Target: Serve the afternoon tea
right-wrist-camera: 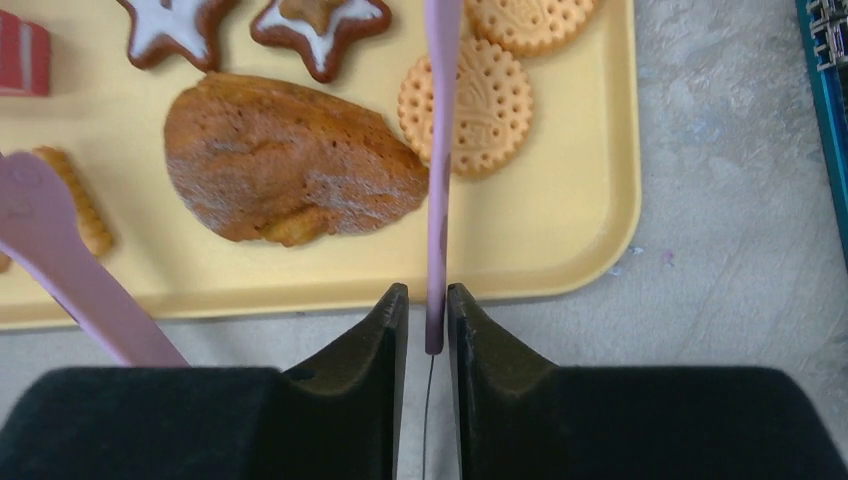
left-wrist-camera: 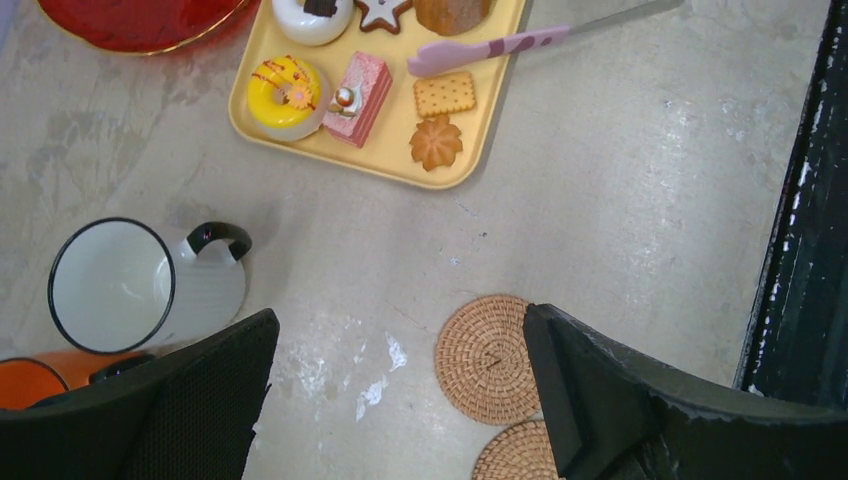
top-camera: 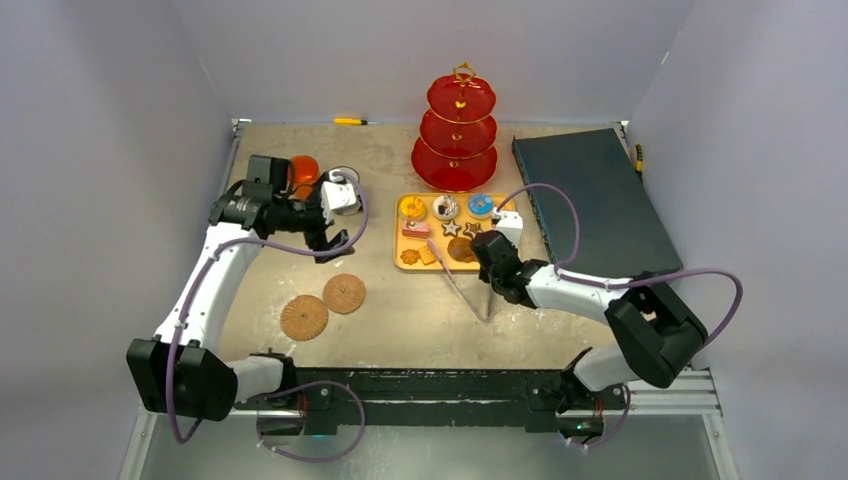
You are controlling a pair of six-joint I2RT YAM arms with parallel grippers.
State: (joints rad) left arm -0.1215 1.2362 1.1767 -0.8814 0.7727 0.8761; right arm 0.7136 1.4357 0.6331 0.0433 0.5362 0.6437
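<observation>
The right gripper (right-wrist-camera: pixel 428 300) hung low at the near edge of the tray (right-wrist-camera: pixel 560 250), its jaws drawn in to a narrow slot around one pink arm of the tongs (right-wrist-camera: pixel 437 150). The arm ran edge-on between them, with a sliver of gap showing on one side, so I could not tell whether the grip had bitten. The tongs' other arm lay outside the jaws, off to the left. Taking the tool low on its handle probably left the tips free to reach over the madeleine (right-wrist-camera: pixel 290 170) and the round biscuits (right-wrist-camera: pixel 475 105) lying just beyond.

The left gripper (left-wrist-camera: pixel 400 325) was spread wide and held nothing. It hovered over bare table with the white mug (left-wrist-camera: pixel 120 285) just off one finger and the orange mug (left-wrist-camera: pixel 25 385) beside that – likely placed there ready to take a mug. Two coasters (left-wrist-camera: pixel 485 355) lay touching each other nearer the arms, well apart from the mugs, and looked meant to receive them.

None of the serving seemed done – the pastries, the yellow donut (left-wrist-camera: pixel 285 95) among them, all sat on the tray, and the stand (top-camera: pixel 458 135) stood upright just behind it with every tier bare.
</observation>
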